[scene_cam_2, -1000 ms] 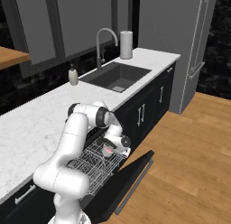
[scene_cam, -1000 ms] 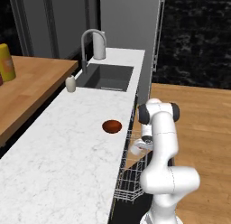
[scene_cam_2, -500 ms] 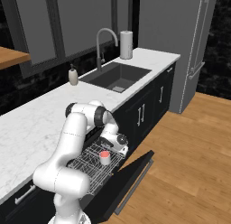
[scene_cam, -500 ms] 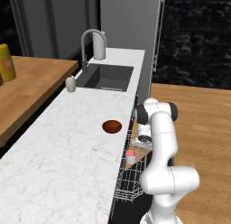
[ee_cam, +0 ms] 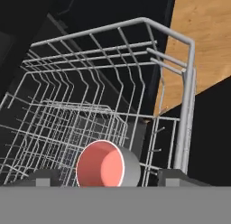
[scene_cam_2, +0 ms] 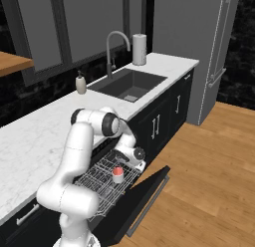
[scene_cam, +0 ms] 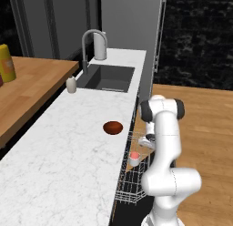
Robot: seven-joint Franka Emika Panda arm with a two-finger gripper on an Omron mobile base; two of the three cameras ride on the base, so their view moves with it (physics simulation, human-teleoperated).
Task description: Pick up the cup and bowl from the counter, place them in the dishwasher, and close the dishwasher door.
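Salmon-red inside and pale outside, the cup point(ee_cam: 107, 166) sits upright in the pull-out wire rack point(ee_cam: 90, 114) of the dishwasher point(scene_cam_2: 107, 184). From my hand camera I see it between the two dark fingertips point(ee_cam: 43, 177), and neither tip touches it. The hand point(scene_cam_2: 130, 159) hangs just above the cup with its jaws spread, holding nothing. In the right base view the cup point(scene_cam_2: 117, 174) stands near the rack's outer edge, with the dishwasher door point(scene_cam_2: 142, 196) folded down and open below it. In the left base view I see the cup point(scene_cam: 134, 157) in the rack just past the desk's edge, with the hand point(scene_cam: 146, 141) close above it.

On the white marble desk point(scene_cam: 59, 147) the dark reddish-brown bowl point(scene_cam: 113, 127) rests near that same edge, well apart from the cup. Farther along the desk are the sink point(scene_cam: 107, 78), its curved faucet point(scene_cam: 91, 40) and a small white soap bottle point(scene_cam: 71, 84). A yellow bottle point(scene_cam: 6, 62) stands on the wooden shelf point(scene_cam: 27, 90) to the left.
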